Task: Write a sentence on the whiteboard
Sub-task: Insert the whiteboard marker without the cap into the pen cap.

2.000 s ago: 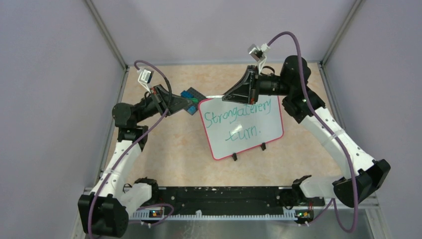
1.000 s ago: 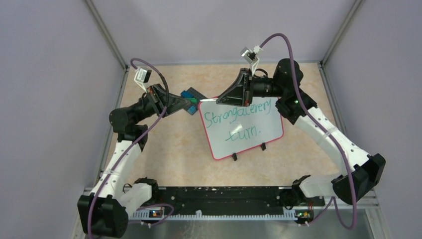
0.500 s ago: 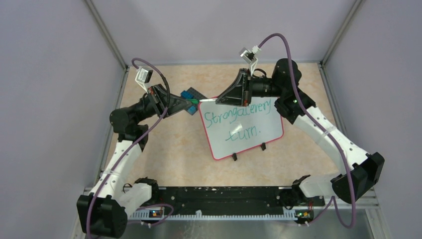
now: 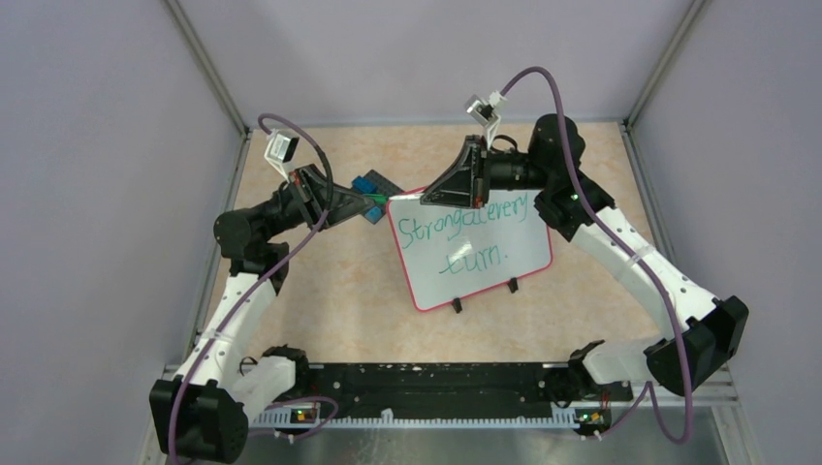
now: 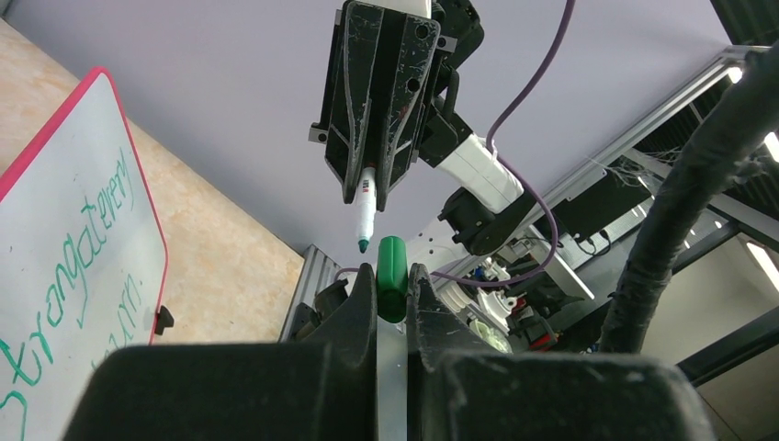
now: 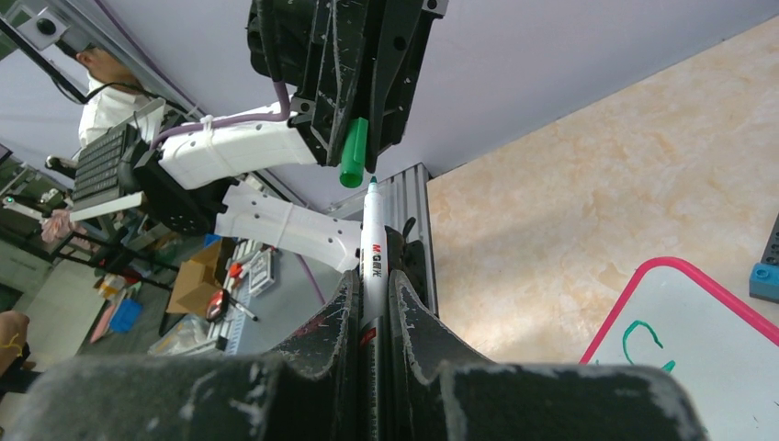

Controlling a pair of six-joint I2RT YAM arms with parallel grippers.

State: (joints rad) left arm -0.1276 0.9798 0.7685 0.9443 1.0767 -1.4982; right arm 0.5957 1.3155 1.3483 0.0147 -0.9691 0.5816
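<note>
Compared with two seconds ago, the right arm has edged only slightly toward the left arm, and the right gripper (image 6: 372, 287) still sits close to the left gripper (image 5: 392, 287) above the far-left corner of the board; over the last half second nothing visibly shifts. The right gripper is clenched on a white marker pen with a green tip (image 6: 373, 225), and the left gripper is clenched on a green plastic pen cap (image 5: 391, 265). Tip and cap point at each other, very near but apart and slightly out of line. The large rectangular whiteboard with a thin red-pink rim and rounded corners (image 4: 426, 276) lies on the beige marbled worktop (image 4: 330, 291), right of centre and nearer the far edge, turned askew to the worktop's edges, with two small black feet showing at its near edge. It carries green handwriting in two lines, reading roughly "Strong at every turn." A small dark plate with blue blocks (image 4: 368, 183) sits just beyond its far-left corner.
</note>
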